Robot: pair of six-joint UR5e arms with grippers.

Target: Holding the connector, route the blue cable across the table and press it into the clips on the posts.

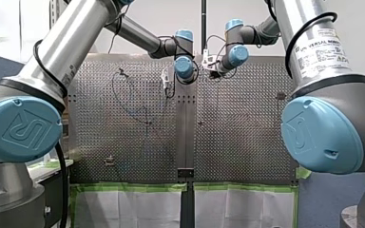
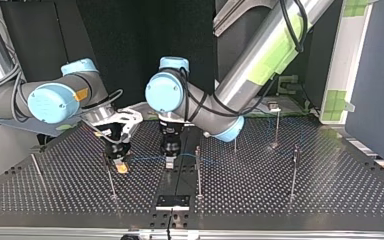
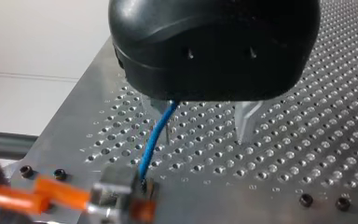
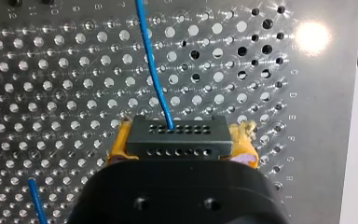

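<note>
Connector (image 4: 175,137) sits clamped between the yellow pads (image 4: 120,144) of my right hand (image 2: 121,164), well above the table (image 2: 330,190), so the holding part of the task looks secure. From its face the blue cable (image 4: 154,70) runs straight ahead across the perforated surface toward my left hand (image 3: 203,126). There the metal fingers (image 3: 246,119) stand apart, gripping nothing, with the cable passing up close beside one of them. I judge this to be the routing step, with the line stretched between the two hands and no clip engaged near them. Just past my left hand stands a thin post (image 2: 198,170), and further along the top view's right are three more (image 2: 294,170) (image 2: 277,125). Whether the cable is already seated in any of those I cannot tell. The next move calls for a firm right grip and light tension. The slack then has to be lined up above a clip and pressed down without bending the slender post.
</note>
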